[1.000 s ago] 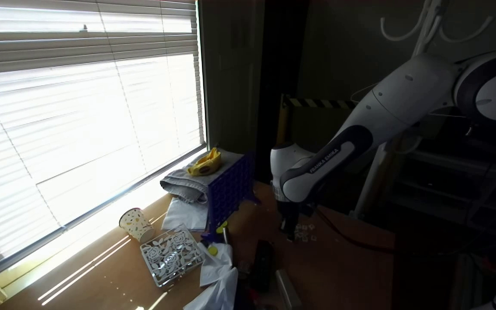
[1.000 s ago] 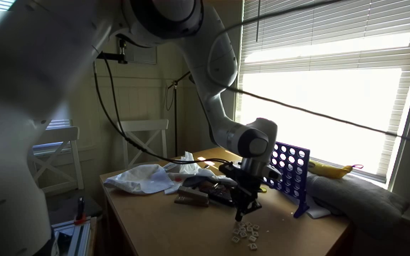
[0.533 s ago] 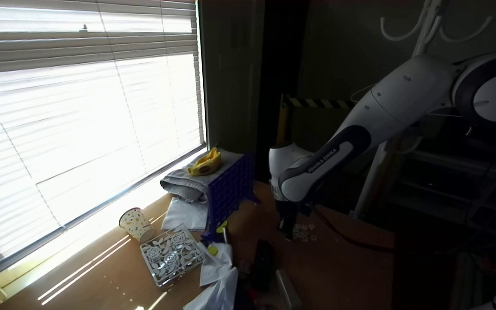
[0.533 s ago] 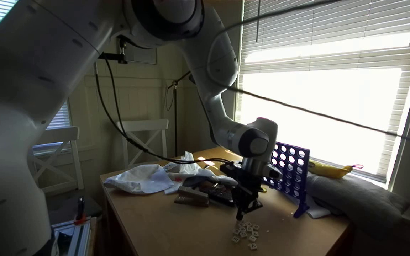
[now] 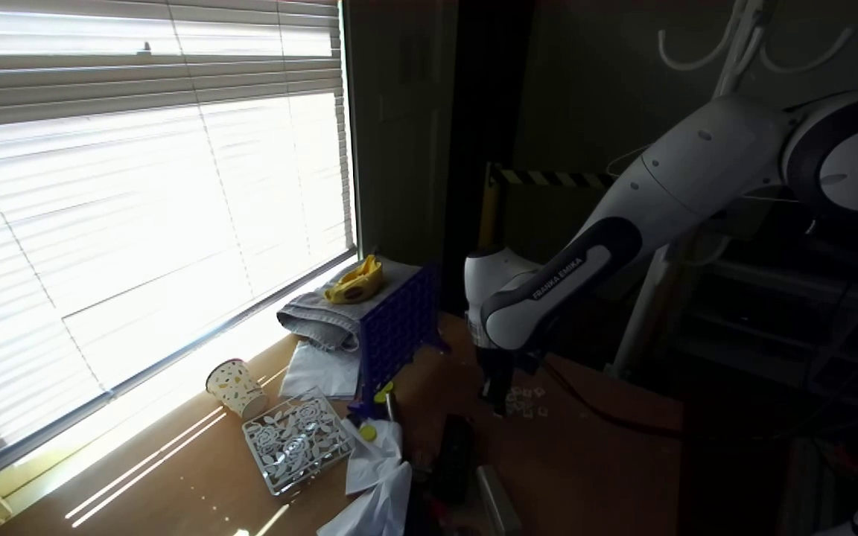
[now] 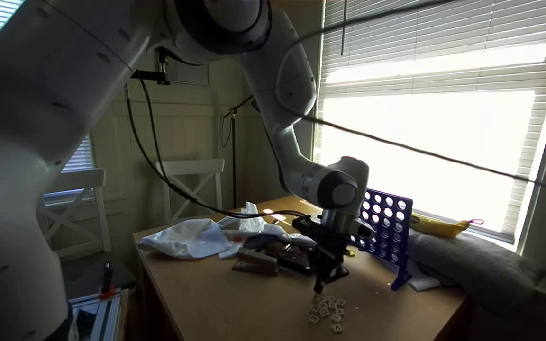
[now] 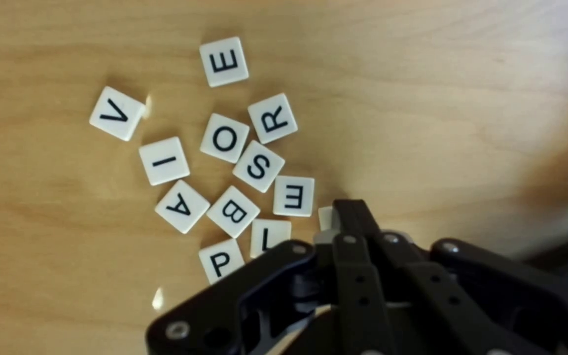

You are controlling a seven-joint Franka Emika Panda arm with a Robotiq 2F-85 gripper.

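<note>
In the wrist view, the pincer (image 7: pixel 354 209) has its fingers pressed together with nothing seen between them, at one end of a loose scatter of white letter tiles (image 7: pixel 258 166) on the wooden surface (image 7: pixel 437 113). Eleven letters show, turned every which way; a half-hidden tile (image 7: pixel 325 218) pokes out beside the fingertips, and I can't tell whether they touch it.

In an exterior view, the tiles lie apart from a blue holed rack (image 6: pixel 394 219), the pincer's tip at their edge. Some sit close together, yet none is held or stacked; I'd judge the handling under way, not finished.

In an exterior view, they are dim specks beside the pincer, well away from a speckled cup (image 5: pixel 235 388); which ones remain to be moved doesn't show.
</note>
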